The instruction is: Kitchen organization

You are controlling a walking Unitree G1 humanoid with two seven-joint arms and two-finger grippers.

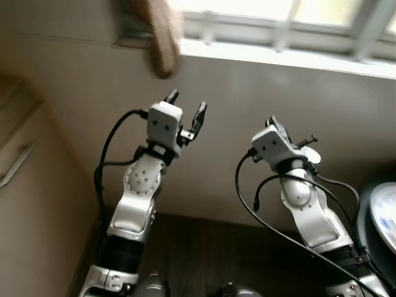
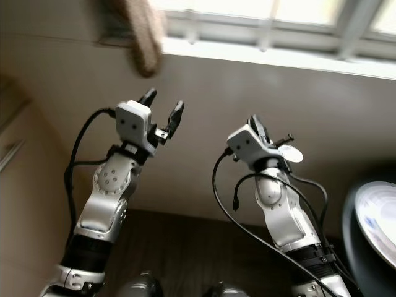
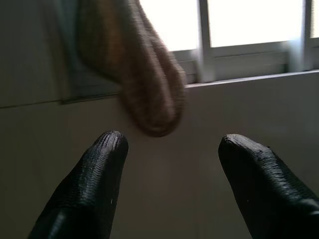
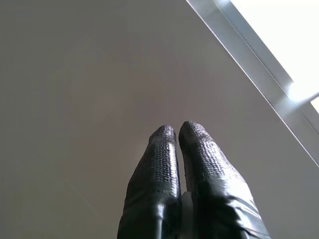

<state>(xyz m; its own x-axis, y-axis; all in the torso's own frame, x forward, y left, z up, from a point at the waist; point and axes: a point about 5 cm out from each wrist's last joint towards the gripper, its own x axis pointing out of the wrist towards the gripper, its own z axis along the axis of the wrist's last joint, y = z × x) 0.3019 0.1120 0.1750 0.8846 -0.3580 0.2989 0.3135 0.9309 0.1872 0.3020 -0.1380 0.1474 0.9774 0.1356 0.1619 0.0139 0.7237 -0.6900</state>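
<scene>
Head view: I have both arms raised toward the wall under the window; left gripper [image 1: 186, 109] jaws spread wide and empty, just below a hanging brown cloth [image 1: 158, 37]. Left wrist: the cloth hangs ahead, above the fingertips [image 3: 107, 147], not touching. Right wrist: right gripper [image 4: 177, 134] jaws closed together; I can't tell if anything's pinched. Looks like I'm turning or driving, arms held still; next I'd carry on with the left gripper still open and empty.

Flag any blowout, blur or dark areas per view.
Eye views: window blown out, hanging brown cloth soft. Left wrist view: panes white, cloth blurred, left gripper open, fingers dark. Right wrist view: glare in one corner, right gripper shut, sharp against the plain wall.
</scene>
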